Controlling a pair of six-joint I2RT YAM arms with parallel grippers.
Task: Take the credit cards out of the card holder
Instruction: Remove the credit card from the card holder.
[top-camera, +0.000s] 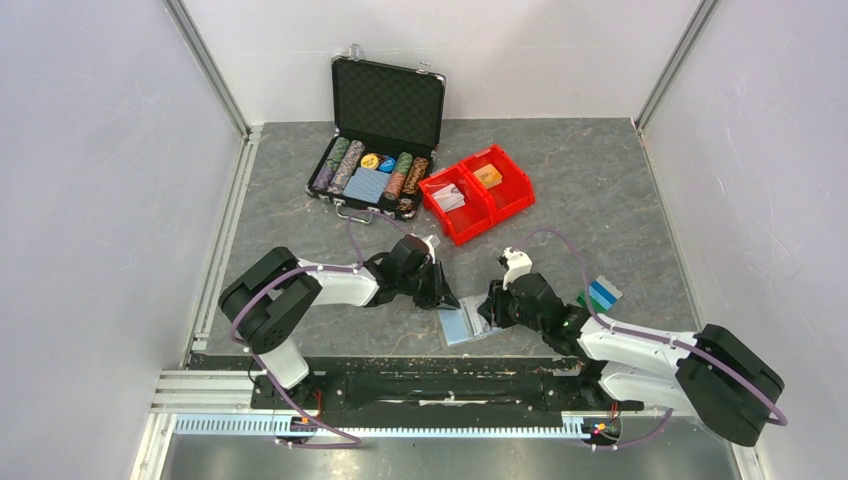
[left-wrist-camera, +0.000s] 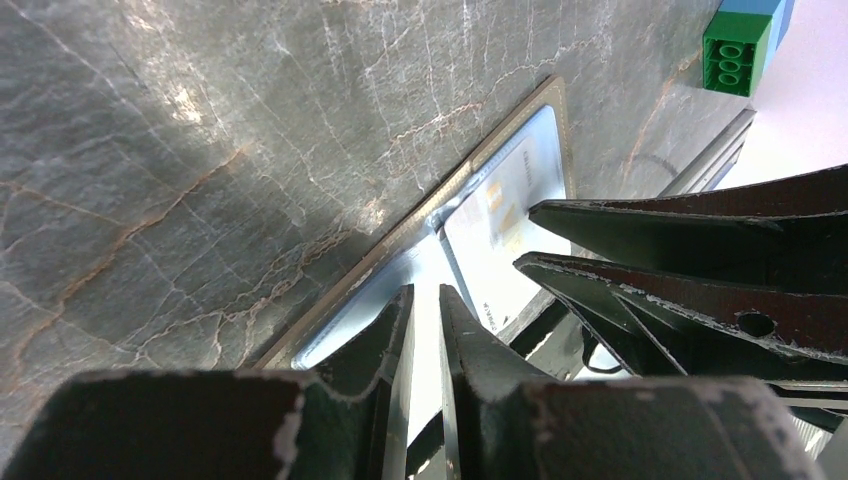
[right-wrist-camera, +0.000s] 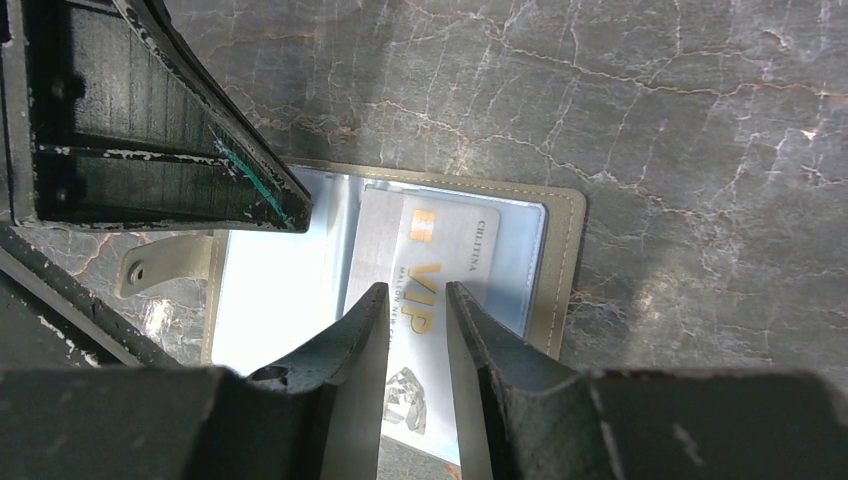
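Right gripper (right-wrist-camera: 415, 303) stood with its jaws slightly apart. Both fingertips (right-wrist-camera: 372, 310) were set over the face of a silver card (right-wrist-camera: 450, 240) lettered VIP in gold. This card was wider than the gap and showed on the outer side of each finger, so nothing lay between the jaws. Whether the tips pressed on the card or hung just above it could not be told. The card sat askew in one clear pocket of the card holder (right-wrist-camera: 566, 270), with one end projecting past the holder's edge toward the right wrist camera. The holder lay open and flat on the grey marbled table (right-wrist-camera: 680, 120), between the two arms and near the table's front edge. Left gripper (left-wrist-camera: 425, 312) had its jaws a narrow slit apart, with the tips at the holder's other, light blue pocket. Whether it pinched the clear sleeve could not be told. An open black poker-chip case (top-camera: 388, 100) and two red bins (top-camera: 478, 195) stood well apart from the holder, toward the far wall. A green studded block (left-wrist-camera: 738, 50) lay to the right of the holder.
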